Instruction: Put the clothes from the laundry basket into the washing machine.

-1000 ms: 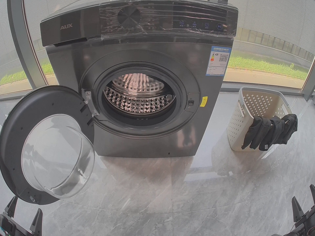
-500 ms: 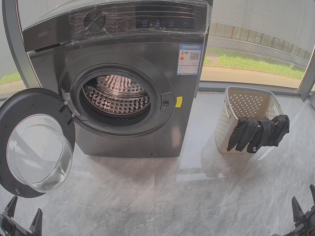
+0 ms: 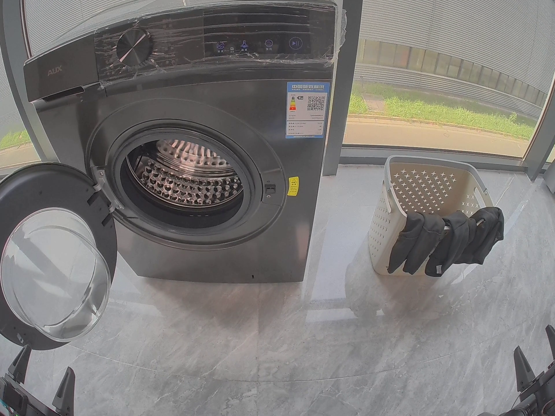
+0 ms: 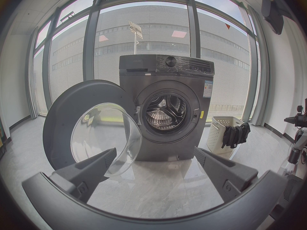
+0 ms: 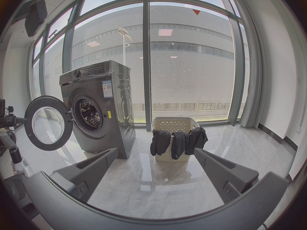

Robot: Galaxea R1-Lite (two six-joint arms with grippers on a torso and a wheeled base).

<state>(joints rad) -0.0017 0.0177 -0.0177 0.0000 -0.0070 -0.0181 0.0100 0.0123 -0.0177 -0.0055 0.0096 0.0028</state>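
Black clothes (image 3: 445,241) over basket (image 3: 430,160) rim, well beyond jaws

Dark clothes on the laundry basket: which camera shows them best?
The head view: the dark clothes hang large and unblocked over the near rim of the laundry basket, and the basket's inside is visible too. The right wrist view shows them front-on but smaller. The left wrist view shows them small, off to one side.

The left gripper (image 3: 41,374) is positioned low at the near left with its jaws spread wide. The right gripper (image 3: 533,346) is positioned low at the near right, jaws likewise spread wide. Both grippers point toward the far side, well apart from each other.
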